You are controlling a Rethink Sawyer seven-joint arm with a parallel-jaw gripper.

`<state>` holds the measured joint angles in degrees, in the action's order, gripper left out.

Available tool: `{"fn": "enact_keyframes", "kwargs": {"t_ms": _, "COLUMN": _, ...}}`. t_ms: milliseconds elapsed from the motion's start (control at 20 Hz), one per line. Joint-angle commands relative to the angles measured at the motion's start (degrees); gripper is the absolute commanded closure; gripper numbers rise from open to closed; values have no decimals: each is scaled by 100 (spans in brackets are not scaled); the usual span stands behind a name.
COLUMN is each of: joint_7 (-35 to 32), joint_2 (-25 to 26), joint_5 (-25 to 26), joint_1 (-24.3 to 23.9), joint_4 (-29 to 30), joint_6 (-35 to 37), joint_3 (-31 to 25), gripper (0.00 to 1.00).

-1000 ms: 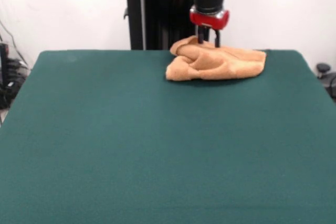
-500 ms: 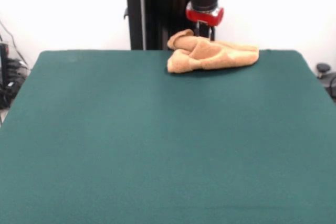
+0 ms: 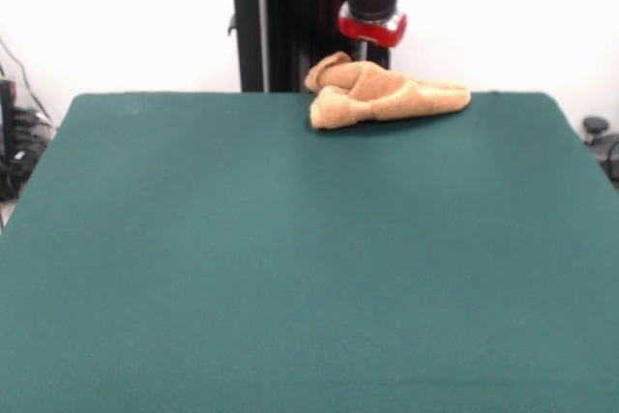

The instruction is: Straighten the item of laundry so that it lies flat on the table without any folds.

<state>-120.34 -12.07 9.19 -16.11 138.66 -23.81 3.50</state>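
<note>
Towel (image 3: 387,102), the orange-tan piece of laundry, is bunched in folds at the far edge of the table (image 3: 290,268), a little right of that edge's middle and well away from either far corner. Nearer the camera, the whole green top from the near edge back to the towel is bare felt.

Just behind and above the bundle hangs the red and black arm, its gripper (image 3: 371,45) just behind the towel's middle. The fingers are hidden by the cloth and the dark pedestal (image 3: 290,21) behind, so I cannot tell whether the pincer is wide, narrow or clamping fabric.

By my reading, the step in hand is working a fold at the far edge. Flattening is hardly begun. The next move probably calls for drawing one edge toward the bare middle so the layers peel apart.

No brand, label or writing can be read anywhere.
</note>
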Motion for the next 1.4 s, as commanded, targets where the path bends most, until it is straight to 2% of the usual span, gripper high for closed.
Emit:
{"fn": "enact_keyframes", "kwargs": {"t_ms": 50, "joint_7": -594, "joint_2": -353, "joint_5": -148, "joint_1": 379, "joint_4": -856, "joint_6": -145, "joint_3": 96, "gripper": 0}}
{"fn": "enact_keyframes", "kwargs": {"t_ms": 150, "joint_7": -446, "joint_2": -683, "joint_5": -178, "joint_1": 557, "joint_4": -918, "joint_6": -118, "joint_3": 265, "gripper": 0}}
{"fn": "enact_keyframes", "kwargs": {"t_ms": 300, "joint_7": -242, "joint_2": -1191, "joint_5": -463, "joint_1": 1208, "joint_4": -1067, "joint_6": -306, "joint_3": 804, "gripper": 0}}
{"fn": "enact_keyframes", "kwargs": {"t_ms": 450, "joint_7": 75, "joint_2": -1514, "joint_5": -369, "joint_1": 1560, "joint_4": -1458, "joint_6": -215, "joint_3": 1149, "gripper": 0}}
{"fn": "enact_keyframes", "kwargs": {"t_ms": 650, "joint_7": 108, "joint_2": -1554, "joint_5": -229, "joint_1": 1913, "joint_4": -1819, "joint_6": -742, "joint_3": 1550, "gripper": 0}}
{"fn": "enact_keyframes", "kwargs": {"t_ms": 800, "joint_7": -120, "joint_2": -1564, "joint_5": -356, "joint_1": 2108, "joint_4": -1864, "joint_6": -1212, "joint_3": 1779, "gripper": 0}}
{"fn": "enact_keyframes", "kwargs": {"t_ms": 850, "joint_7": -224, "joint_2": -1613, "joint_5": -343, "joint_1": 2066, "joint_4": -1850, "joint_6": -1105, "joint_3": 1739, "gripper": 0}}
{"fn": "enact_keyframes", "kwargs": {"t_ms": 950, "joint_7": -366, "joint_2": -1598, "joint_5": -589, "joint_1": 2231, "joint_4": -1793, "joint_6": -1135, "joint_3": 1859, "gripper": 0}}
{"fn": "enact_keyframes", "kwargs": {"t_ms": 1100, "joint_7": -517, "joint_2": -1319, "joint_5": -1003, "joint_1": 2537, "joint_4": -1698, "joint_6": -1825, "joint_3": 2107, "gripper": 0}}
{"fn": "enact_keyframes", "kwargs": {"t_ms": 1400, "joint_7": -585, "joint_2": -1058, "joint_5": -894, "joint_1": 2447, "joint_4": -1577, "joint_6": -2764, "joint_3": 2176, "gripper": 0}}
